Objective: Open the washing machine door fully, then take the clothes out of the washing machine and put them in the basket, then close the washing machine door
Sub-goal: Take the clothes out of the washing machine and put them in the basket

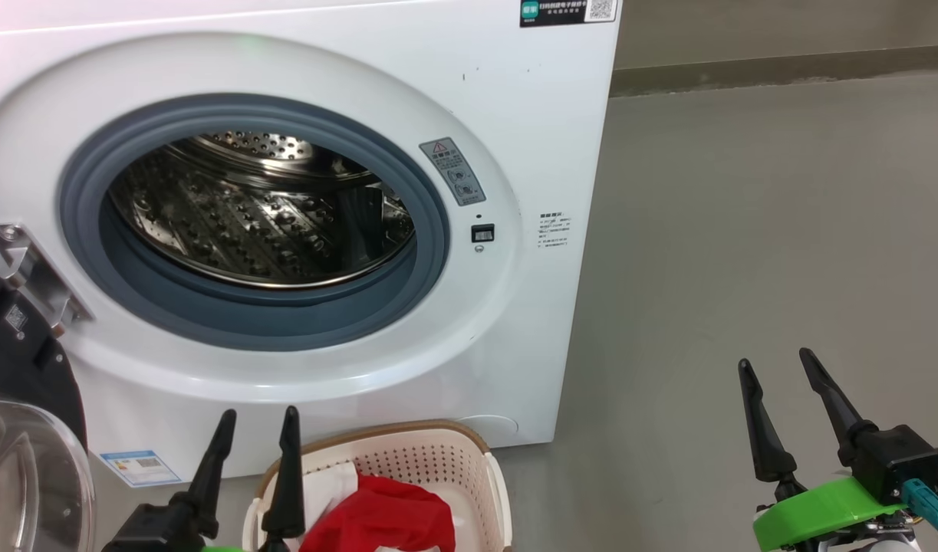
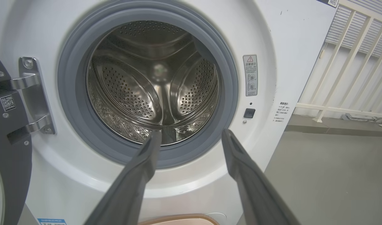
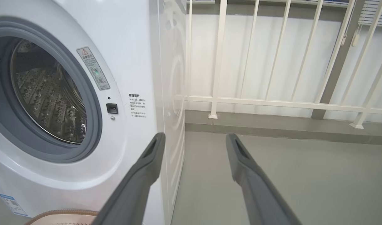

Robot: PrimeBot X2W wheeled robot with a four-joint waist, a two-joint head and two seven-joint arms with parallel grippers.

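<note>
The white washing machine (image 1: 515,115) stands with its door (image 1: 24,429) swung open at the far left, black rim and clear glass bowl showing. Its steel drum (image 2: 153,84) looks bare inside the grey rubber ring (image 1: 430,230). Below the opening sits the cream basket (image 1: 438,460) holding red clothes (image 1: 384,517) and a white piece (image 1: 330,483). My left gripper (image 1: 258,422) hangs open just above the basket's left rim, fingers pointing at the machine front. My right gripper (image 1: 775,364) is open over the floor, right of the machine, with nothing between its fingers.
Grey floor (image 1: 745,230) stretches to the right of the machine. A white railing (image 3: 272,100) and a low ledge run along the wall behind. The door hinge bracket (image 2: 34,93) sits on the machine's left front.
</note>
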